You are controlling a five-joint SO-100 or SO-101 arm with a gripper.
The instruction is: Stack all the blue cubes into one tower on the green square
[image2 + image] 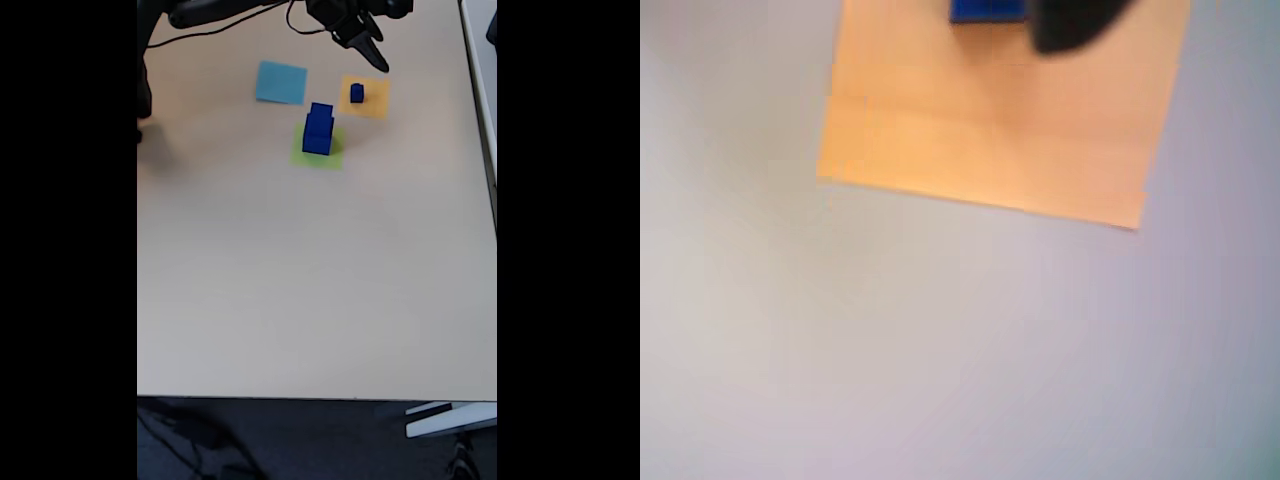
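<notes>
In the fixed view two blue cubes point(318, 131) stand stacked on the green square point(330, 157) near the table's far middle. A smaller blue cube point(357, 93) sits apart on the orange-yellow square point(374, 103) to the right. My gripper point(368, 55) hangs just beyond that small cube, its two dark fingers spread and nothing between them. The wrist view shows the orange-yellow square point(990, 120) from above, the small blue cube point(987, 10) cut off by the top edge, and one dark fingertip point(1075, 25) right beside it.
A flat light-blue square point(280, 82) lies left of the orange one. The arm's body and cables point(230, 12) run along the far edge. The table's right edge point(492, 200) is near, and a broad stretch of bare tabletop point(320, 280) reaches to the front.
</notes>
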